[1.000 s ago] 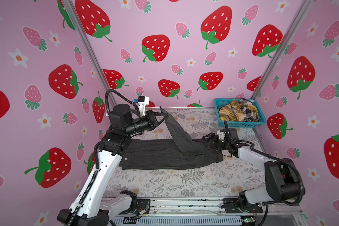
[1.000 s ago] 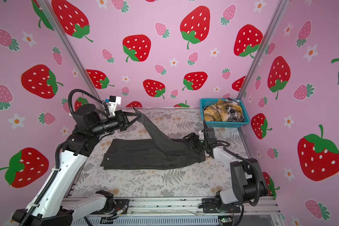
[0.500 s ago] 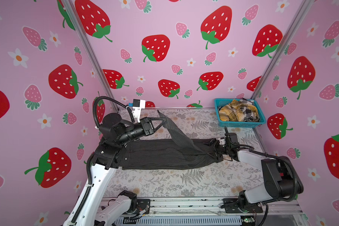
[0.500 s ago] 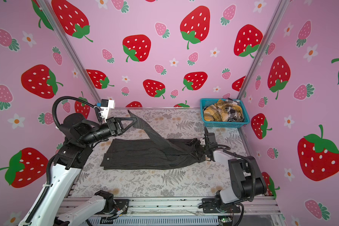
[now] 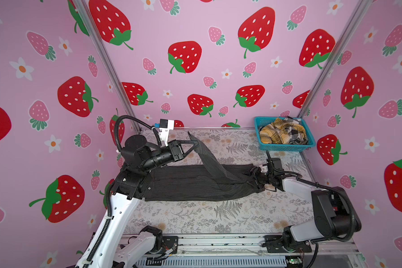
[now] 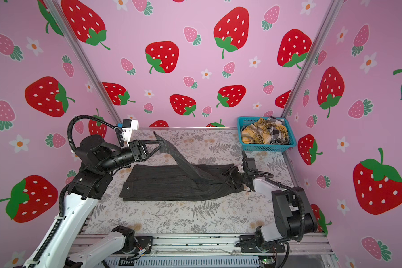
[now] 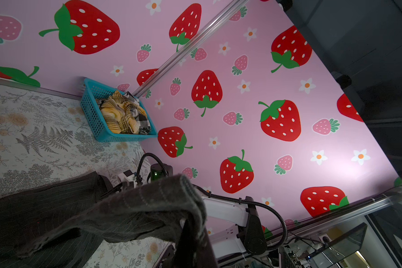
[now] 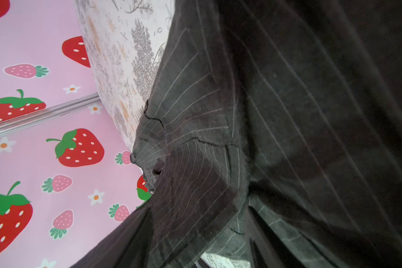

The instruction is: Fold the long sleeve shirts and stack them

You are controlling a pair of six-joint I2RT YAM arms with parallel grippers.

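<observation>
Bench [image 5: 218, 215]: fern-and-flower print cover. On it, charcoal pinstriped shirt [image 5: 183, 185] lies lengthwise across the middle, left to right, one sleeve raised off the surface. Teal mesh basket [image 5: 286, 146] stands in the far right corner, holding crumpled mustard plaid shirt [image 5: 272, 137].

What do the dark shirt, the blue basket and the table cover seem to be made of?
The dark shirt: soft woven cloth, matte and fuzzy; it drapes and creases, with stitched seams and pale pinstripes. The basket: probably moulded plastic, turquoise, stiff walls pierced by a regular grid. The table cover: a flat sheet printed with ferns and flowers, matte; cloth or vinyl, unclear.
</observation>
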